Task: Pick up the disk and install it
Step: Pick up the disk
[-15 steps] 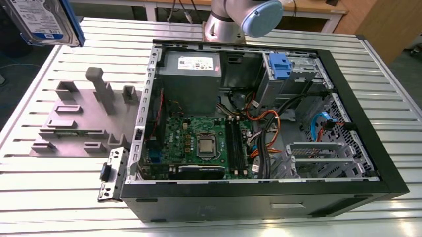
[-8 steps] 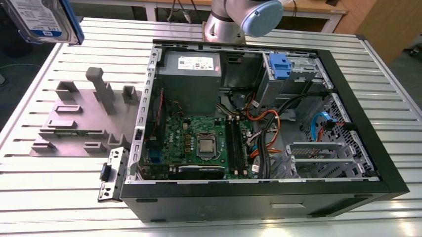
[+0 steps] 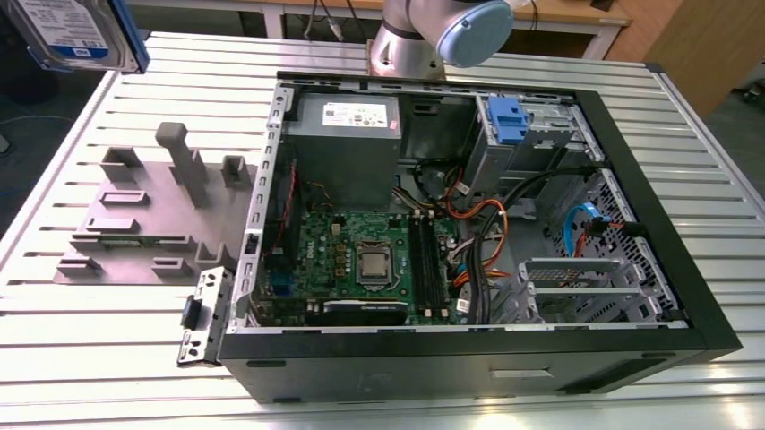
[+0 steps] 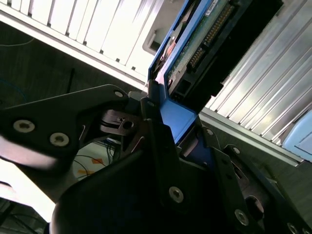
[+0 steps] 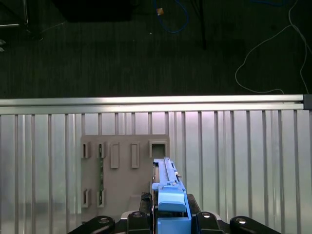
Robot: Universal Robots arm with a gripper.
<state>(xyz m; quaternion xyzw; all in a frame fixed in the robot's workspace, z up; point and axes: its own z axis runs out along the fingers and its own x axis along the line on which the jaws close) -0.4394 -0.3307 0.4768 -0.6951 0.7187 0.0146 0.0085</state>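
Two fingers (image 4: 157,139) of the gripper (image 4: 179,124) sit clamped on the blue carrier end of the disk (image 4: 204,41), held edge-on clear of the slatted table (image 5: 243,161), over the grey fixture plate (image 5: 124,185), well to the exterior view's left of the open computer case (image 3: 478,363).
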